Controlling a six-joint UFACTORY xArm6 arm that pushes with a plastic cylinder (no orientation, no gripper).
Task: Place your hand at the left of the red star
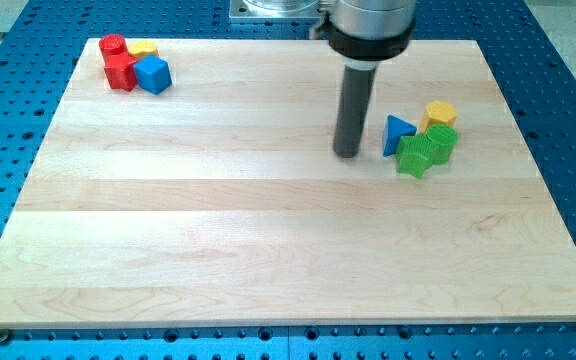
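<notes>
The red star (121, 70) lies at the view's top left corner of the wooden board (268, 230), pressed among a red cylinder (114, 45), a yellow block (144, 49) and a blue cube (153, 74). My tip (347, 153) stands on the board right of centre, far to the right of the red star. It is just left of a blue triangle (397, 134), apart from it by a small gap.
At the view's right, a yellow hexagon (440, 113) and two green blocks (415, 156) (441, 141) cluster with the blue triangle. The board is ringed by a blue perforated table (28, 60).
</notes>
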